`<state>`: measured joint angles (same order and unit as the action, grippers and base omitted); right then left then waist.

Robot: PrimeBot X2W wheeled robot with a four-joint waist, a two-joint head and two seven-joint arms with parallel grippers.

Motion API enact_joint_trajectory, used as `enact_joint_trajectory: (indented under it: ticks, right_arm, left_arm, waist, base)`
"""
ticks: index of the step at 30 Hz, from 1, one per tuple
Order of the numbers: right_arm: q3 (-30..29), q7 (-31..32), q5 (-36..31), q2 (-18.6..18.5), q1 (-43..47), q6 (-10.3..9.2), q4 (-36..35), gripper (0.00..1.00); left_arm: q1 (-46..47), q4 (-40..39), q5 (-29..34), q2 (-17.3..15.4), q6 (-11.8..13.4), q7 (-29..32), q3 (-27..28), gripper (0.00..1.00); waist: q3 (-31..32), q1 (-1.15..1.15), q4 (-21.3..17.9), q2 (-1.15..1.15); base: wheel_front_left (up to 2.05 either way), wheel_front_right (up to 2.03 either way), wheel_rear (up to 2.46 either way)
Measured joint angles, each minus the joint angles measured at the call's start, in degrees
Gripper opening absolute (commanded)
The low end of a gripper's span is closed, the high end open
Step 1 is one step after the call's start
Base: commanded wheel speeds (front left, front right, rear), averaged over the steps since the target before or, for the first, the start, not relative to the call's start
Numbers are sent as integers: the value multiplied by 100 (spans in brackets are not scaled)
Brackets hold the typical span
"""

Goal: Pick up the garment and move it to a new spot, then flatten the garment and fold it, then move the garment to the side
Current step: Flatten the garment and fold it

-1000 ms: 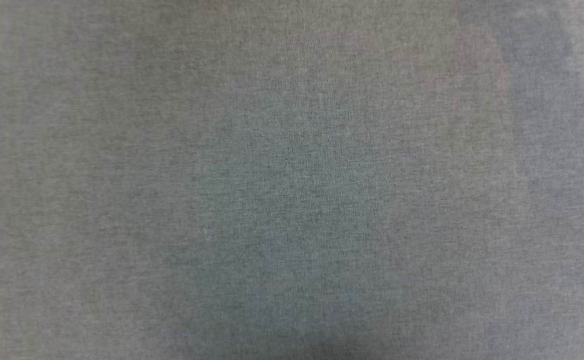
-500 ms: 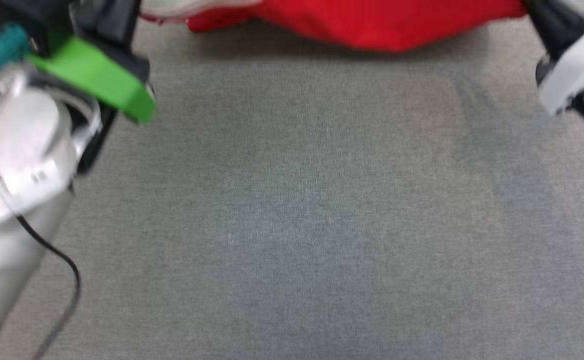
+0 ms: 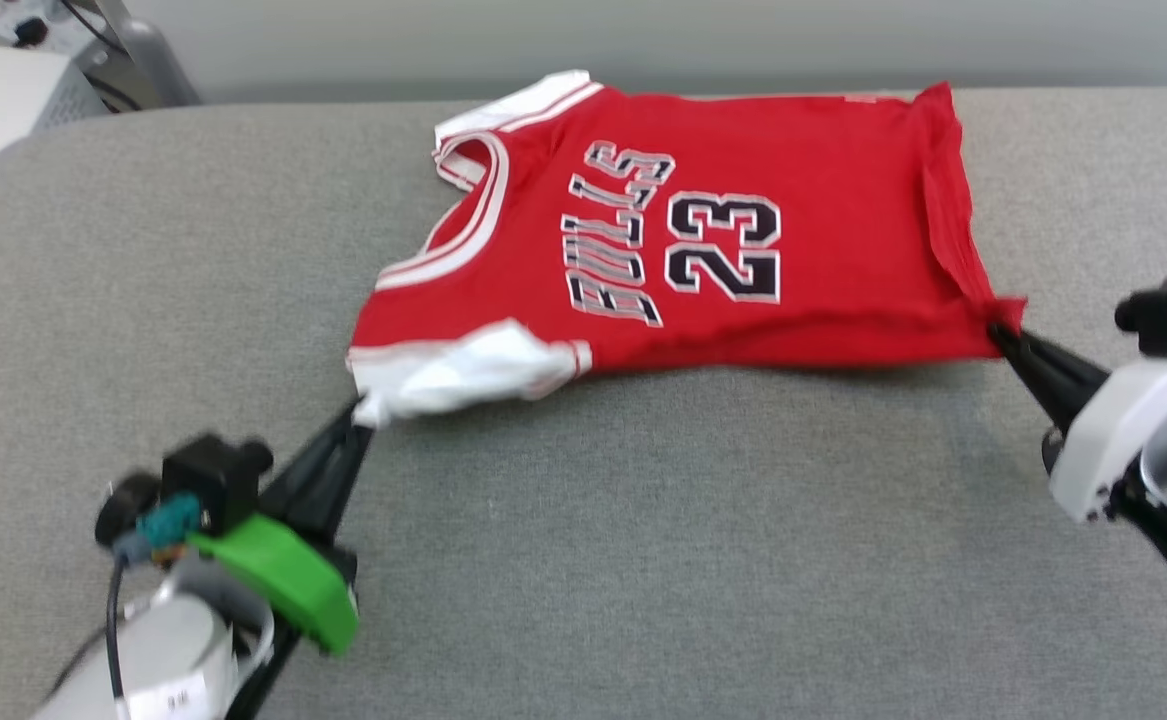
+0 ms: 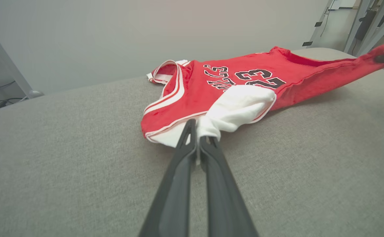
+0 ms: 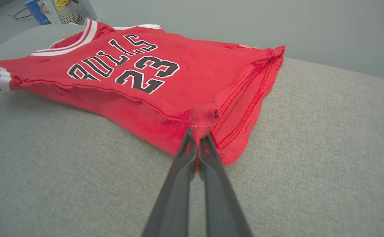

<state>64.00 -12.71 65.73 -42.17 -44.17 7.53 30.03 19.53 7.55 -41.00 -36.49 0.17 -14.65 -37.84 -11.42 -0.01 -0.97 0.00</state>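
The garment, a red jersey with white sleeves and black "BULLS 23" lettering, lies front up across the far part of the grey surface. My left gripper is shut on the near white sleeve, pinching its tip. My right gripper is shut on the near red hem corner. The near edge of the garment is lifted a little off the surface between the two grips. Its far edge rests flat.
The grey padded surface runs wide in front of the garment. Beyond its far edge stands a pale wall. At the far left are a white box and cables. A basket shows in the right wrist view.
The head camera has swung up from bare grey surface, so the garment and both arms came into the picture. Both grippers themselves also moved, lower and a good way across.
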Motion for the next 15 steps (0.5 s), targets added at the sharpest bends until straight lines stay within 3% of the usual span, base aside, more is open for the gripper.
enact_joint_trajectory:
  ticks: [15]
  right_arm:
    - [-163,-65,314,-431,2163,0,-397,0]
  left_arm:
    - [-1981,-280,-822,-101,15,363,-383,0]
  waist:
    - [873,0,154,0]
  base:
    - [0,0,0]
